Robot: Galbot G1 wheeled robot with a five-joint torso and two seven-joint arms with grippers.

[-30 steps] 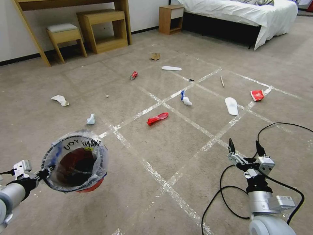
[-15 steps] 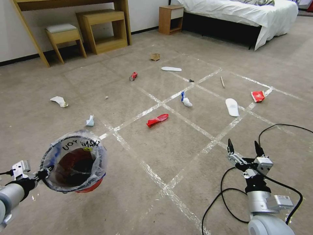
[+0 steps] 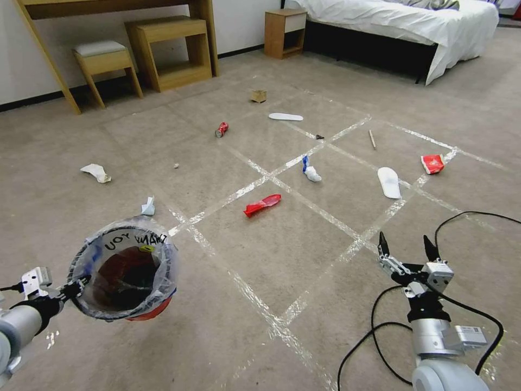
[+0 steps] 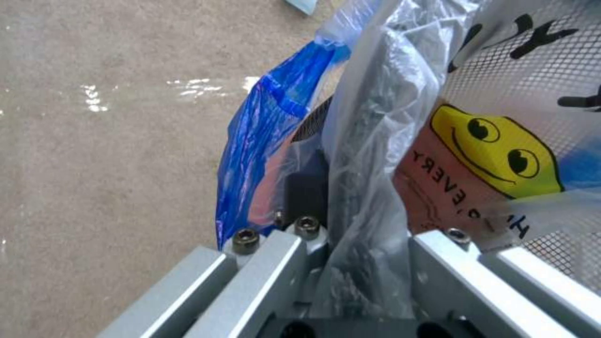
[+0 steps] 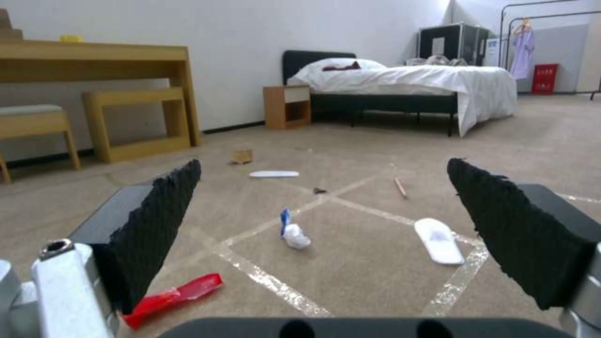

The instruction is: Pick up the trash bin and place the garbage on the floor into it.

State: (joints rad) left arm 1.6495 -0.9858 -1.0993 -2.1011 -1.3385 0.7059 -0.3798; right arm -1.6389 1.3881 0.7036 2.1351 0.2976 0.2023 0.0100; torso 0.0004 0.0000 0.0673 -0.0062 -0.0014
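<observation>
My left gripper [image 3: 76, 285] is shut on the rim of the red trash bin [image 3: 124, 274] and holds it above the floor [image 3: 271, 255] at the near left. The left wrist view shows its clear lettered bag [image 4: 388, 141] pinched in the left gripper [image 4: 360, 234]. At the near right, my right gripper [image 3: 405, 239] is open and holds nothing. Garbage lies ahead: a red wrapper [image 3: 262, 205], crumpled white paper [image 3: 311, 172], a white slipper [image 3: 388, 182], another red wrapper [image 3: 432, 163] and a crushed can [image 3: 221, 129]. Past the open right gripper [image 5: 324, 164] I see the wrapper [image 5: 172, 295] and the paper [image 5: 293, 233].
More litter is scattered around: a stick [image 3: 372, 139], a far slipper [image 3: 285, 116], a cardboard box [image 3: 259, 96] and white scraps [image 3: 96, 172]. A black cable [image 3: 380, 326] loops on the carpet by my right arm. A wooden desk with stools [image 3: 168, 51] and a bed [image 3: 401, 27] stand at the back.
The whole picture has shifted a little, so the camera has moved slightly. Both grippers keep their poses, and the bin stays held.
</observation>
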